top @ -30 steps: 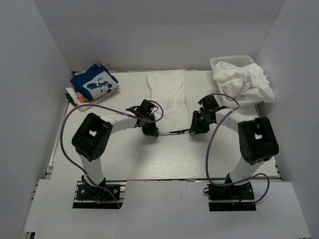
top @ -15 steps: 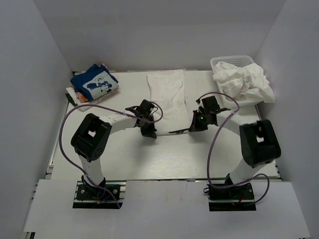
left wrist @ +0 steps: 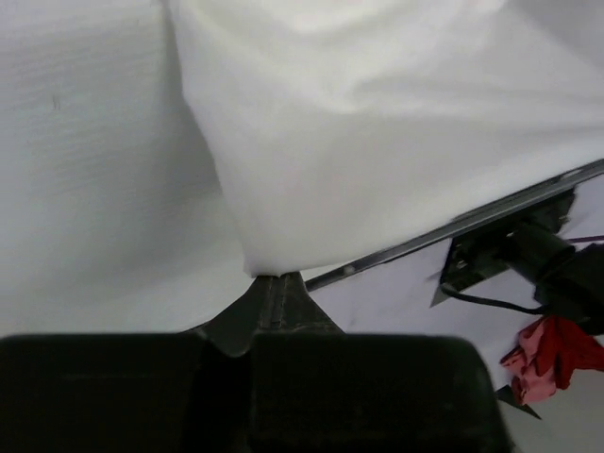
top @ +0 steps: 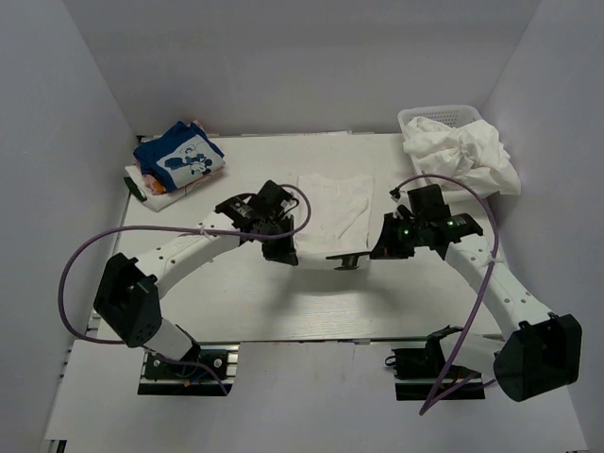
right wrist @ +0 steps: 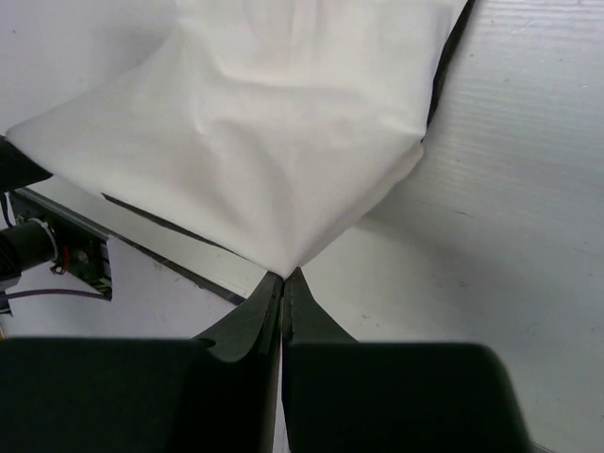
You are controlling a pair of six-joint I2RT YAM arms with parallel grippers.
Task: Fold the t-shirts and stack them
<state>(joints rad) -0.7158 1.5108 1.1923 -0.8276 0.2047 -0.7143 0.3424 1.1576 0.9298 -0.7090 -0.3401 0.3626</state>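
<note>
A white t-shirt [top: 332,209] hangs over the middle of the table, held by its two near corners. My left gripper [top: 286,255] is shut on the left corner, with the cloth [left wrist: 377,142] bunching straight into its tips [left wrist: 274,276]. My right gripper [top: 347,260] is shut on the right corner, where the fabric [right wrist: 274,132] runs to a point between its tips [right wrist: 284,275]. A folded blue t-shirt [top: 179,156] with a white cartoon print tops a small stack at the far left. More crumpled white t-shirts [top: 462,156] spill over a basket.
The white mesh basket [top: 429,116] stands at the back right corner. Under the blue shirt lie other folded clothes [top: 151,186]. White walls enclose the table on three sides. The metal rail [left wrist: 453,225] of the table's near edge runs in front of the hanging shirt.
The right gripper has shut on the shirt's near right corner. Both arms have risen and stretched out, carrying the shirt nearer and to the right; it looks shorter now.
</note>
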